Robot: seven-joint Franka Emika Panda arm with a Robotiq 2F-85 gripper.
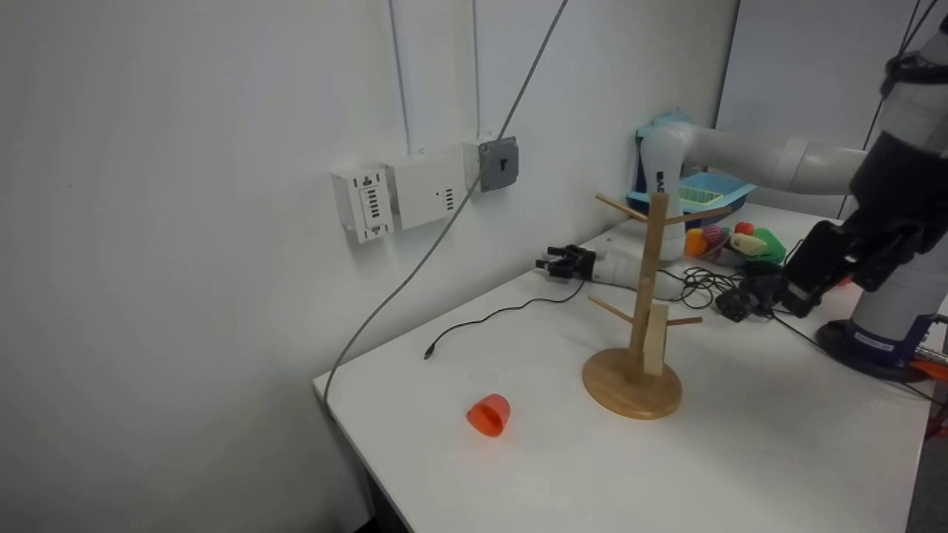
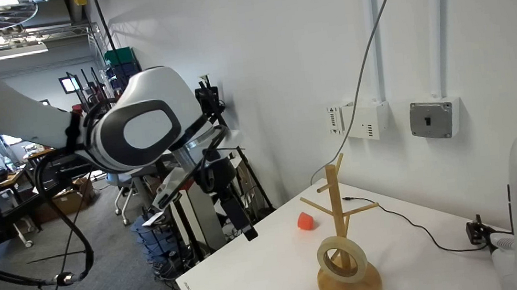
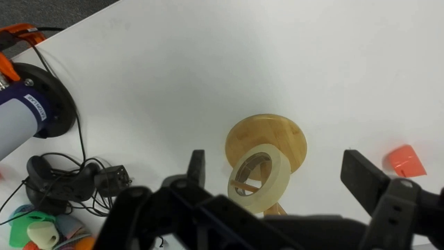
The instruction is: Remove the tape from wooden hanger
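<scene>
Wrist view: we enter first the pincer (image 3: pixel 275 165), fingers spread wide, nothing in its hold. Well apart from it, framed between the fingers: one tape (image 3: pixel 280 184), pale ring, hung around a low peg (image 3: pixel 243 186) of the wooden hanger (image 3: pixel 267 132). Past one finger, we count one orange cup (image 3: pixel 406 161), on its side upon the white table (image 3: pixel 156 86); farther out, past the opposite finger, one corded black device (image 3: pixel 66 189); farthest, a heap of coloured objects (image 3: pixel 43 233).
</scene>
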